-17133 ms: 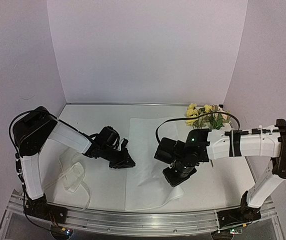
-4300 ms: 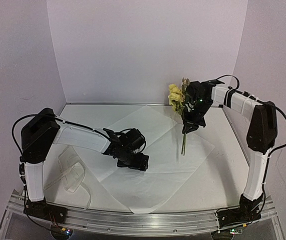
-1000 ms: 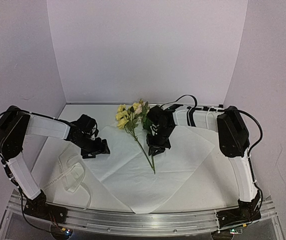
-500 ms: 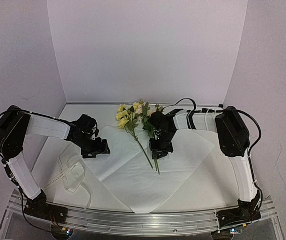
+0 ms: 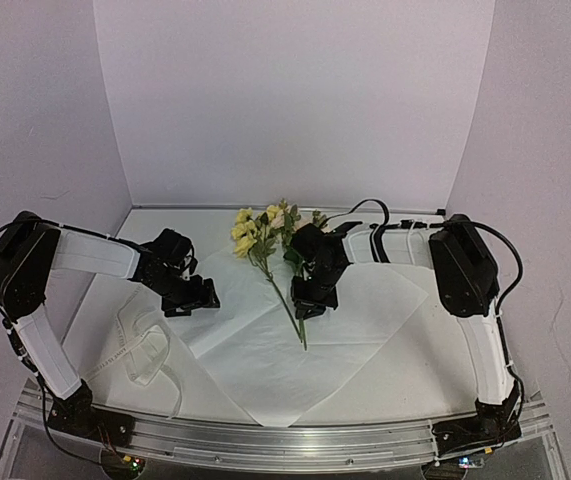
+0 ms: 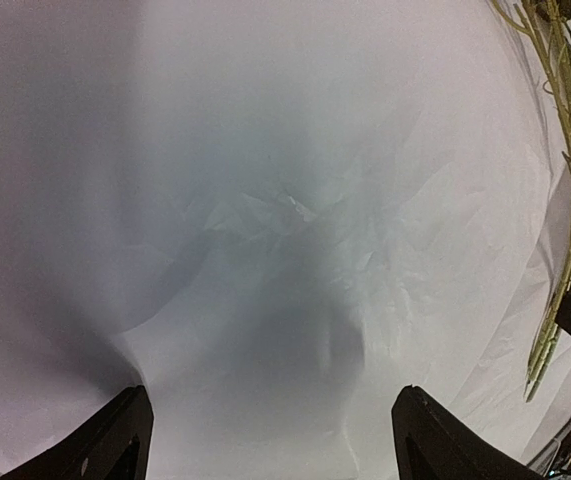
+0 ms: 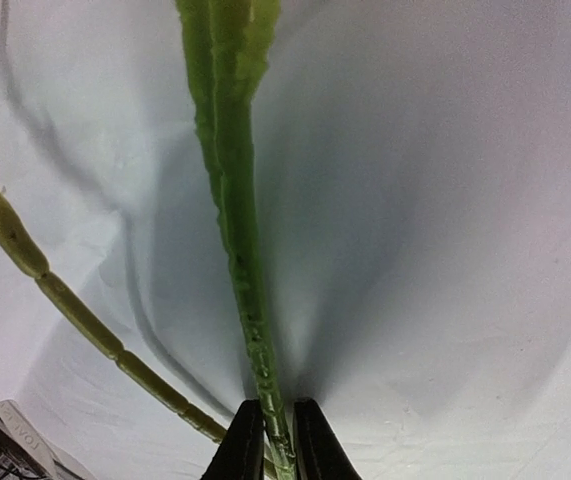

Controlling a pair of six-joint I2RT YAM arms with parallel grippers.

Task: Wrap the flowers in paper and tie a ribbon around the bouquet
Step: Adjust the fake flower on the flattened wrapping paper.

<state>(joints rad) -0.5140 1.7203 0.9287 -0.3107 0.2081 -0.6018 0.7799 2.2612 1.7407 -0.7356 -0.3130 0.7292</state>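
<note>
Pale yellow and cream flowers [image 5: 257, 230] stretch across the middle of a white paper [image 5: 265, 370] sheet spread corner-on over the counter [image 5: 445, 360]. The blooms are at upper centre of the overhead frame and the thin green stems slant down towards its middle. The right hand [image 5: 303, 305] has its fingers pinched together on one stem low in the bunch, which the right wrist view shows squeezed between the two dark fingertips [image 7: 248, 445] just above the sheet. Whether the bunch already rests its full weight on the paper cannot be told. The left hand [image 5: 193, 298] is over the sheet's left corner with fingers spread wide and nothing between them, the crumpled paper [image 6: 265, 200] directly below. The ribbon [image 5: 145, 350] lies in a loose heap at lower left of the overhead frame, just beside the sheet's left edge and untouched. The task appears to be in its early stage. The paper is laid out and the flowers are being placed on it. No corner has yet been folded over the stems, no cone formed and no ribbon tied.
</note>
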